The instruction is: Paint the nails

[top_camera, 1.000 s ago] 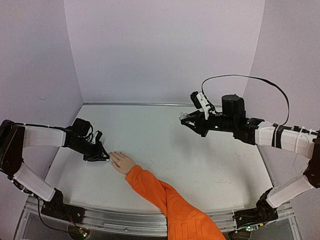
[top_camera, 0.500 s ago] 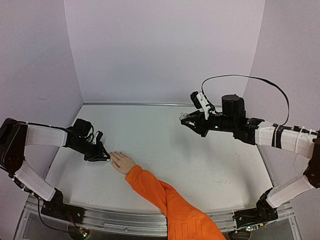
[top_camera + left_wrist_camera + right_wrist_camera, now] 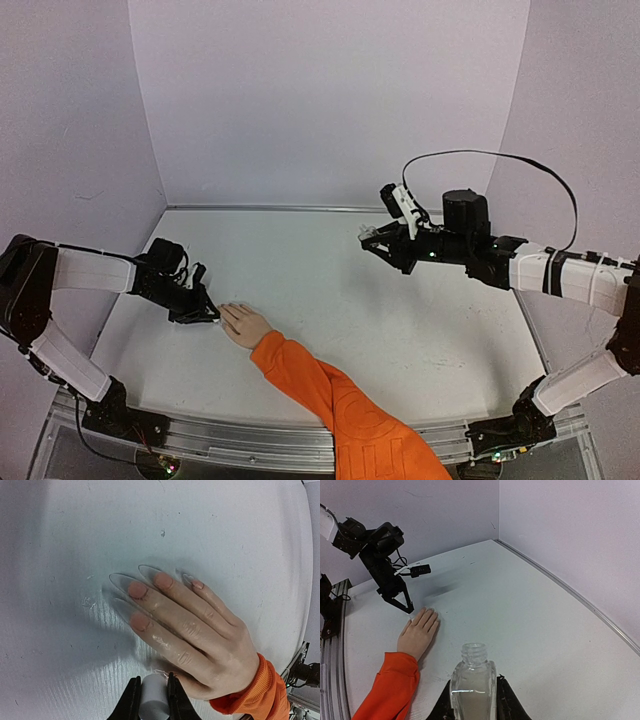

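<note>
Your left jaws pinch a white brush cap [image 3: 154, 700] at the near left, touching the one hand [image 3: 245, 325] that lies flat on the worktop [image 3: 400, 330]. You look mid-painting: four nails [image 3: 137, 590] show, so steer the tip onto one. Right jaws clamp the one open bottle [image 3: 472, 680].

From above and behind the arms I see the whole table [image 3: 330, 280]. My left wrist camera looks closely down on the hand [image 3: 200, 635]; the right wrist camera views it from far right.
</note>
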{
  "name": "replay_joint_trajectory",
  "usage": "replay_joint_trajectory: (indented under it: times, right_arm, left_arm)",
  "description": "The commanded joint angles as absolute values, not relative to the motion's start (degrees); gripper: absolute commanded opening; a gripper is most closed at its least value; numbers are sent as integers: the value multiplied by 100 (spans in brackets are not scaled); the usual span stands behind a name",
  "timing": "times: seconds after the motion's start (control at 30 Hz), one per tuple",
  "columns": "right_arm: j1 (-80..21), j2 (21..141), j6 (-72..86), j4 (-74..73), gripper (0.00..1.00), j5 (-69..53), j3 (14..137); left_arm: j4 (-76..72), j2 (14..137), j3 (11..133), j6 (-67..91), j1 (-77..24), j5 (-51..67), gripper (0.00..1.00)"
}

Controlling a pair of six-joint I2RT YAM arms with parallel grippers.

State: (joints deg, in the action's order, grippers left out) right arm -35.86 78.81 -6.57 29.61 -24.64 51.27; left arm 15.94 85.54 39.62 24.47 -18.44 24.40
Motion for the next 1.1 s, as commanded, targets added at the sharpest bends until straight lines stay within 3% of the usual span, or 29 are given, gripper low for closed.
replay_joint_trajectory:
  times: [0.0, 1.07]
  right_arm:
    - [-3551, 7901, -589, 3322, 0, -2595, 5308]
    - [-3542, 7830, -589, 3314, 0, -2704, 5291]
  left_arm:
    - [1294, 8561, 4191, 2452, -1846, 2387, 0]
    - [1893, 7637, 3928, 2502, -1775, 2236, 0]
